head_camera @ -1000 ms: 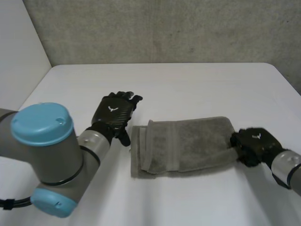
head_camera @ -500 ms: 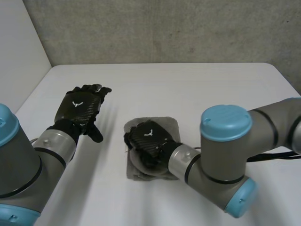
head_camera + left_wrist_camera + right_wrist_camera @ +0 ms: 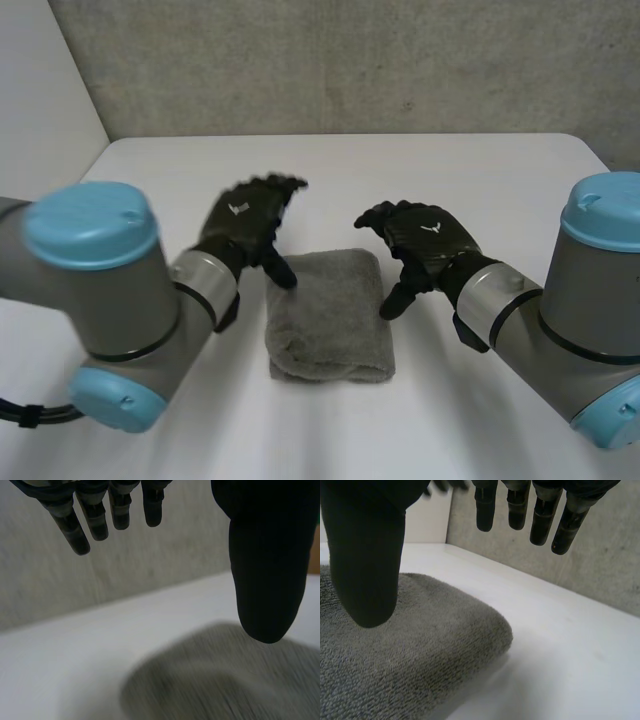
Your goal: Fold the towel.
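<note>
Head view: folded towel (image 3: 330,320) between left hand (image 3: 240,222) and right hand (image 3: 430,238); wrist views show both relaxed, holding nothing

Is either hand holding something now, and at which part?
Nothing is held. The left hand and the right hand are both open, one at each side of the folded towel.

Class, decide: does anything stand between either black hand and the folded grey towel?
Nothing visible does. The open black left hand and open black right hand sit on either side of the folded grey towel.
</note>
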`<action>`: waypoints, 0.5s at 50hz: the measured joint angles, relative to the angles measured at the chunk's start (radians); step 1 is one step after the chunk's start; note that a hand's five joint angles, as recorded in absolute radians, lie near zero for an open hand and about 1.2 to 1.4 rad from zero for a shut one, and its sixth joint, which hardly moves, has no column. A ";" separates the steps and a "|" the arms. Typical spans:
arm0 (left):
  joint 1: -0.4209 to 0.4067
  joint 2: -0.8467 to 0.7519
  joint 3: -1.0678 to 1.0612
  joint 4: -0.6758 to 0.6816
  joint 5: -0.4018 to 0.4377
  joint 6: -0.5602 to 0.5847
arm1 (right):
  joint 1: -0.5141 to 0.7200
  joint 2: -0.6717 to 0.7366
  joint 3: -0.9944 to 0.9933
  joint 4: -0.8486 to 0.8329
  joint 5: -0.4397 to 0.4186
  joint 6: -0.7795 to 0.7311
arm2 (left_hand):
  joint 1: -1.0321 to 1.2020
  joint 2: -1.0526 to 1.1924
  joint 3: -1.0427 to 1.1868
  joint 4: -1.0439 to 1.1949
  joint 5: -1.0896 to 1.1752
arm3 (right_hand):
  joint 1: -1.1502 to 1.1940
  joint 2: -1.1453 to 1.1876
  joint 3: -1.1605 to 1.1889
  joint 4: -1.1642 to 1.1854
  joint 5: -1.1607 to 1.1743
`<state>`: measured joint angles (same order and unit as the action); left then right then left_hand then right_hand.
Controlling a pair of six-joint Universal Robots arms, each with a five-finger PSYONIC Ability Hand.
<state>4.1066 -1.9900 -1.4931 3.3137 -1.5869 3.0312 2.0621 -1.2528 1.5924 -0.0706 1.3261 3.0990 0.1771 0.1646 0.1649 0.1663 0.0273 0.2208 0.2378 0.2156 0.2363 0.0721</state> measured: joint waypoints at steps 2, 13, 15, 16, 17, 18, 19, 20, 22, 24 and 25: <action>-0.005 -0.036 0.018 -0.029 -0.003 -0.009 | -0.006 0.005 0.003 -0.001 -0.008 0.011 | 0.000 0.000 0.000 0.000 0.000 | 0.000 0.000 0.000 0.000 0.000; -0.010 -0.192 0.025 -0.162 -0.105 0.020 | -0.010 0.224 -0.047 -0.001 -0.049 -0.013 | 0.000 0.000 0.000 0.000 0.000 | 0.000 0.000 0.000 0.000 0.000; -0.009 -0.195 0.015 -0.162 -0.116 0.036 | -0.009 0.249 -0.056 0.000 -0.047 -0.037 | 0.000 0.000 0.000 0.000 -0.002 | 0.000 0.000 0.000 0.000 0.000; -0.008 -0.194 0.009 -0.160 -0.120 0.045 | -0.009 0.256 -0.059 -0.001 -0.046 -0.046 | -0.004 0.000 0.000 0.000 -0.002 | 0.000 0.000 0.000 0.000 0.000; -0.008 -0.193 0.006 -0.159 -0.122 0.051 | -0.010 0.265 -0.064 0.000 -0.044 -0.062 | -0.008 0.000 0.000 0.000 -0.002 | -0.001 0.000 0.000 0.000 -0.002; -0.008 -0.191 0.001 -0.155 -0.124 0.063 | -0.012 0.269 -0.070 0.000 -0.042 -0.080 | -0.008 0.000 0.000 0.000 -0.002 | -0.009 0.000 0.000 0.000 -0.005; -0.008 -0.191 0.001 -0.155 -0.124 0.063 | -0.012 0.269 -0.070 0.000 -0.042 -0.080 | -0.008 0.000 0.000 0.000 -0.002 | -0.009 0.000 0.000 0.000 -0.005; -0.008 -0.188 -0.001 -0.153 -0.125 0.068 | -0.014 0.268 -0.073 0.000 -0.041 -0.090 | -0.008 0.000 0.000 0.000 -0.002 | -0.011 0.000 0.000 0.000 -0.005; -0.010 -0.177 -0.003 -0.149 -0.125 0.077 | -0.020 0.249 -0.079 0.001 -0.038 -0.105 | -0.008 0.000 0.000 0.000 -0.002 | -0.011 0.000 0.000 0.000 -0.005; -0.015 -0.156 -0.001 -0.147 -0.124 0.080 | -0.025 0.215 -0.080 0.001 -0.037 -0.110 | -0.008 0.000 0.000 0.000 -0.003 | -0.011 0.000 0.000 0.000 -0.005; -0.018 -0.141 -0.001 -0.147 -0.124 0.081 | -0.028 0.194 -0.079 0.000 -0.035 -0.110 | -0.008 0.000 0.000 0.000 -0.002 | -0.011 0.000 0.000 0.000 -0.005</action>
<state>4.0883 -2.1307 -1.4938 3.1669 -1.7104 3.1118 2.0345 -1.0589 1.5132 -0.0703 1.2912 2.9893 0.1695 0.1646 0.1649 0.1663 0.0249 0.2099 0.2378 0.2156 0.2362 0.0672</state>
